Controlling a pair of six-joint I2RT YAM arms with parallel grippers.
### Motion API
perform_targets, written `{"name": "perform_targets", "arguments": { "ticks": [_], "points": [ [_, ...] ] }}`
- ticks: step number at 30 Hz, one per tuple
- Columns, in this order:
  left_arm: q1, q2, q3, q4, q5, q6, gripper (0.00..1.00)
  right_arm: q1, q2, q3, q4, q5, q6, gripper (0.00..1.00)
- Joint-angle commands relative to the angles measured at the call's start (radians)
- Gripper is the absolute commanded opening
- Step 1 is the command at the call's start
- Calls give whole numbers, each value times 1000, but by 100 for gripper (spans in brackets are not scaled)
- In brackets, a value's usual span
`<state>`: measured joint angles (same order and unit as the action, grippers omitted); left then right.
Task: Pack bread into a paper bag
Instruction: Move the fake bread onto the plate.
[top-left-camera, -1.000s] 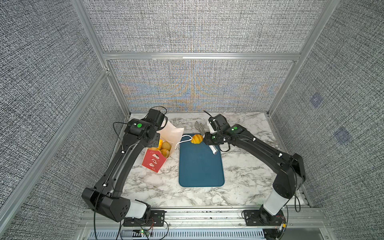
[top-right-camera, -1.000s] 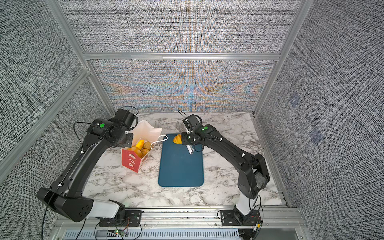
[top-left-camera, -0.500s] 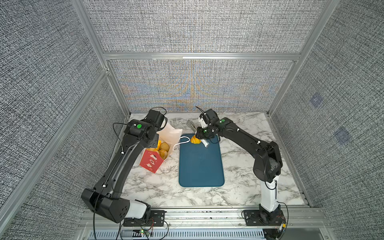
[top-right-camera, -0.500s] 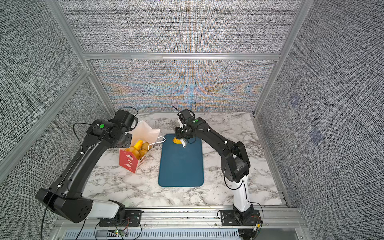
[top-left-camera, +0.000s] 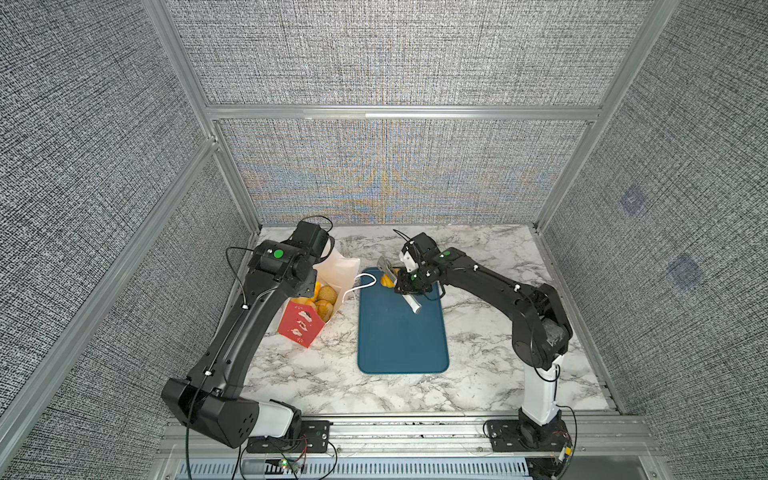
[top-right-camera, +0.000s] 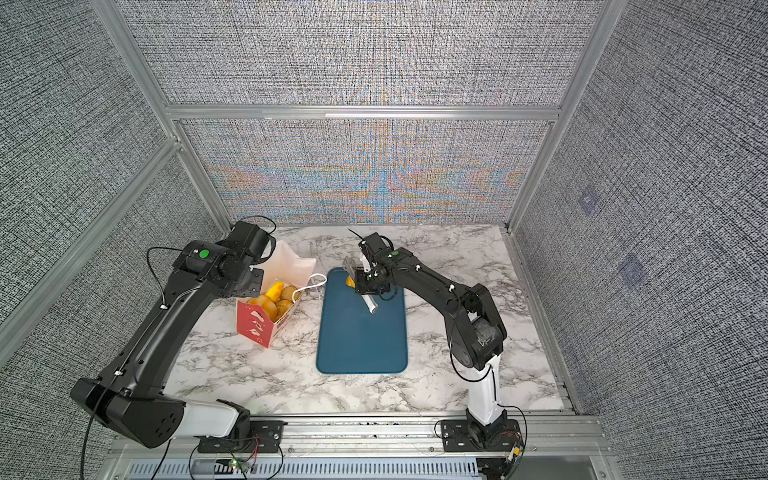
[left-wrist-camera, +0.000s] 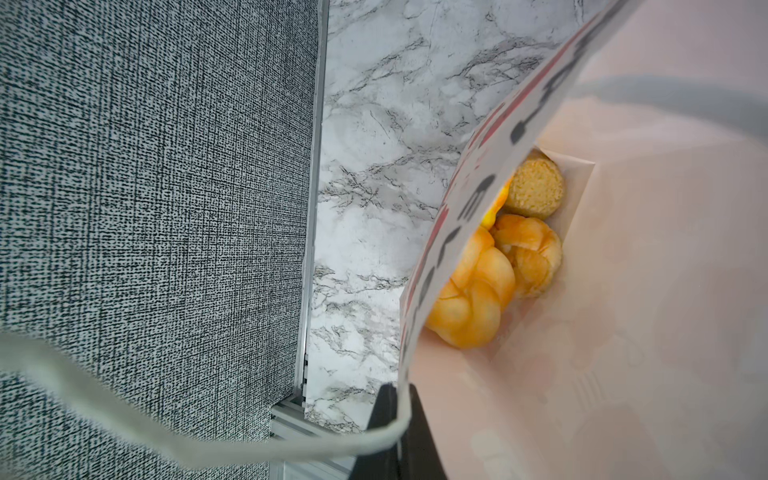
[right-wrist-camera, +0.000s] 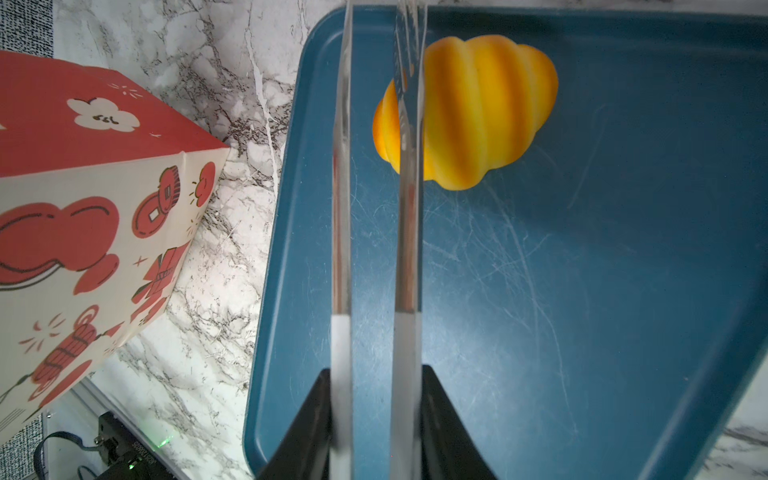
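— Right gripper (right-wrist-camera: 376, 386) has moved closer, clamping silver metal tongs (right-wrist-camera: 409, 208); one blade crosses the ridged orange croissant (right-wrist-camera: 478, 112) on the blue plastic tray (right-wrist-camera: 540, 291).
— Caught off-centre, bread may slip out. Left gripper (left-wrist-camera: 399, 415) pinches the red-and-white paper bag (left-wrist-camera: 623, 291) rim.

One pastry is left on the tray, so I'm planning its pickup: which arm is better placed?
Right. The right end effector grips the tongs, whose blades are at the croissant on the blue tray. The left end effector is pinching the rim of the paper bag.
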<state>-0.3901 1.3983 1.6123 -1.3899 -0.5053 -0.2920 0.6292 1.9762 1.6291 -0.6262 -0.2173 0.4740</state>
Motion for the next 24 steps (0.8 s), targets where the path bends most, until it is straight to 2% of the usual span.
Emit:
{"name": "perform_targets", "arguments": {
  "ticks": [1, 24],
  "points": [
    [1, 2, 9, 3, -18, 8, 2, 3, -6, -4, 31, -12, 11, 33],
    [2, 22, 5, 30, -10, 19, 2, 21, -214, -217, -4, 0, 12, 33]
  ]
}}
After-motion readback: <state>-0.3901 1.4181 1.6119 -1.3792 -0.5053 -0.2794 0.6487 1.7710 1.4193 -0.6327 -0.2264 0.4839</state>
